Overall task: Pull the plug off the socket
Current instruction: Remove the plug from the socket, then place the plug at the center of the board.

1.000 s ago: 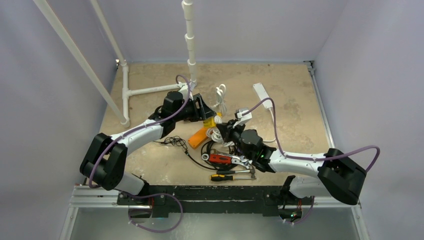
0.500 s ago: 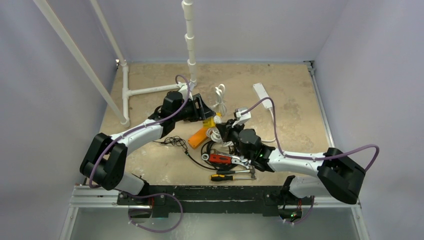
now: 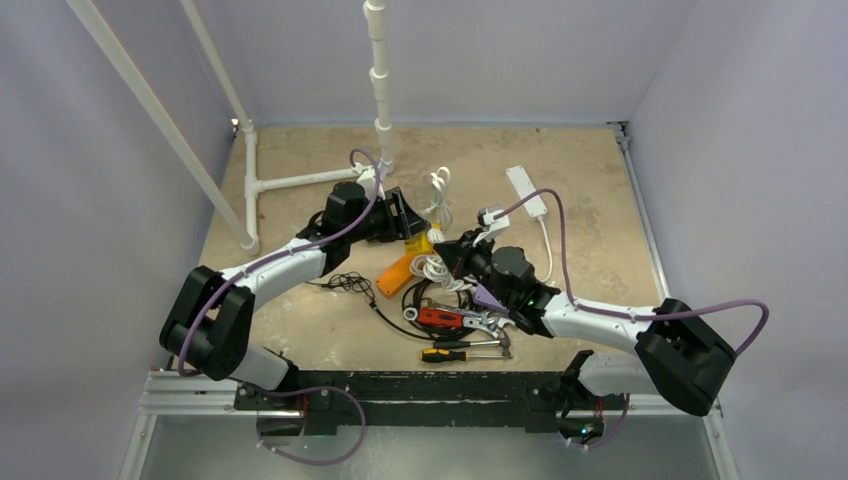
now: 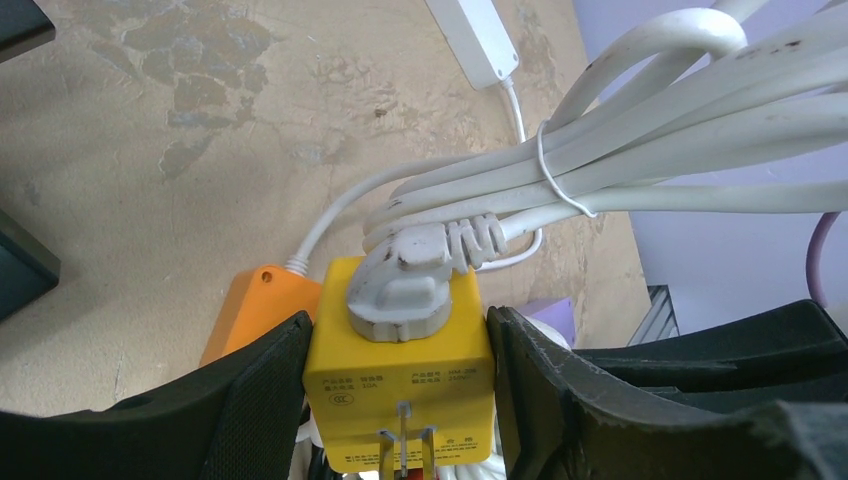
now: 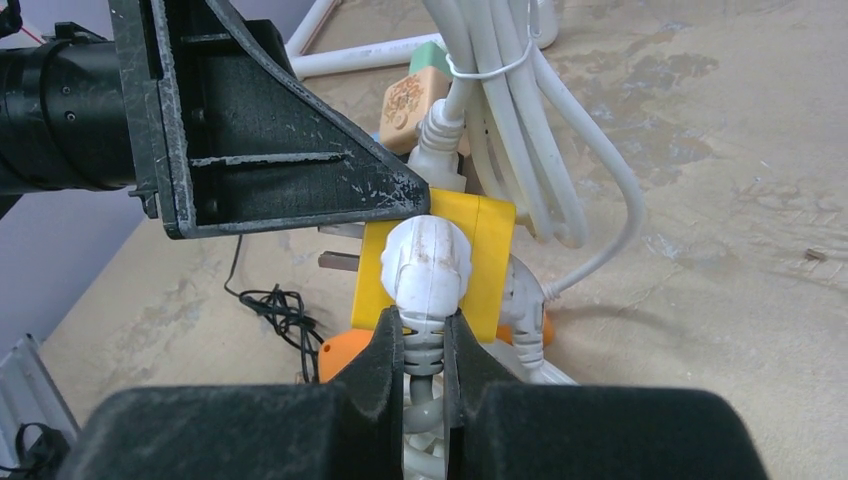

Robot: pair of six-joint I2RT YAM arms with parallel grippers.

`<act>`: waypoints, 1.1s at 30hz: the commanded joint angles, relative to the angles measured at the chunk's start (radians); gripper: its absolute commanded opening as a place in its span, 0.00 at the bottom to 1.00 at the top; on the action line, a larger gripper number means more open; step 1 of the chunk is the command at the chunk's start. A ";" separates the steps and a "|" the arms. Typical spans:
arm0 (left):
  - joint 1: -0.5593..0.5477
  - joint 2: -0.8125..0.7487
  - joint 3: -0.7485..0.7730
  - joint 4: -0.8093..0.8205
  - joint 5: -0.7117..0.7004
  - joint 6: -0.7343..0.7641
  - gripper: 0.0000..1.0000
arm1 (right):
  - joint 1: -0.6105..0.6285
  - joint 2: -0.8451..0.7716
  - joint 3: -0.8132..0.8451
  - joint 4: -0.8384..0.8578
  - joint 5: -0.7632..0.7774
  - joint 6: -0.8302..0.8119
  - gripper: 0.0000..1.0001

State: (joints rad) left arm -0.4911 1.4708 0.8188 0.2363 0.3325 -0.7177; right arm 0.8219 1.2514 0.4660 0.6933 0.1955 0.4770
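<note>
– Two grips were set, one on each part. My left gripper (image 4: 398, 335) had the yellow socket block (image 4: 385, 395) squeezed between its fingers (image 4: 265, 395), over the middle of the table (image 4: 150, 150). The block was lifted clear of the surface.
– And the plug?
– My right gripper (image 5: 425, 350) was pinched nearly closed on the ribbed neck of the white plug (image 5: 425, 262), just under its head. The head sat flush against the block's face with no gap that I could see, so I judged it fully seated.
– Which step was that, then?
– Grasp made, pull just begun, as I read it.
– What did the pull call for?
– A straight draw along the pins, with the right arm backing off while the left braced the block. I worried that a hold on the neck rather than the head might slip or bend the cord. A second plug (image 4: 405, 290) with a bundled white cable (image 4: 640, 150) also sat in the block, and I did not want it dragged along.
</note>
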 commanded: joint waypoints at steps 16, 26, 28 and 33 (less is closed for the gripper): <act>0.033 -0.007 0.022 -0.072 -0.088 0.090 0.00 | 0.181 -0.059 0.102 0.102 0.390 -0.076 0.00; 0.067 -0.069 0.038 -0.098 -0.131 0.143 0.00 | 0.176 -0.221 0.130 -0.005 0.504 -0.117 0.00; 0.071 -0.087 0.039 -0.100 -0.138 0.156 0.00 | 0.162 -0.255 0.172 -0.083 0.571 -0.123 0.00; 0.083 -0.127 0.042 -0.085 -0.115 0.162 0.00 | 0.029 -0.322 0.278 -0.308 0.600 -0.116 0.00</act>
State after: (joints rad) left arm -0.4274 1.4075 0.8211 0.1143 0.2375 -0.6132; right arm 0.9489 0.9886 0.6216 0.5053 0.7193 0.3710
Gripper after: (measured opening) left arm 0.601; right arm 0.091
